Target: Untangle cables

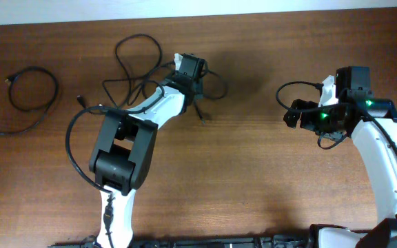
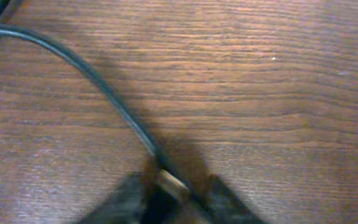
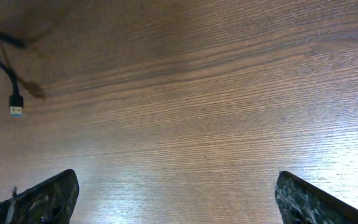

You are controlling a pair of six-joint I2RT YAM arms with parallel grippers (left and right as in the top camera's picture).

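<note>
Straddling thin black cable: left end effector, grip unclear | right end effector: spread | wood-grain table

Three black cables, two robot arms, one wooden table

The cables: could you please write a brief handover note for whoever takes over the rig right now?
Left gripper: jaws stand close around a cable by the tangle; a firm grip is unclear.
Right gripper: open, empty, over bare table.
Done: one cable lies looped alone at the far left.
To do: the tangle is not yet pulled apart.
</note>
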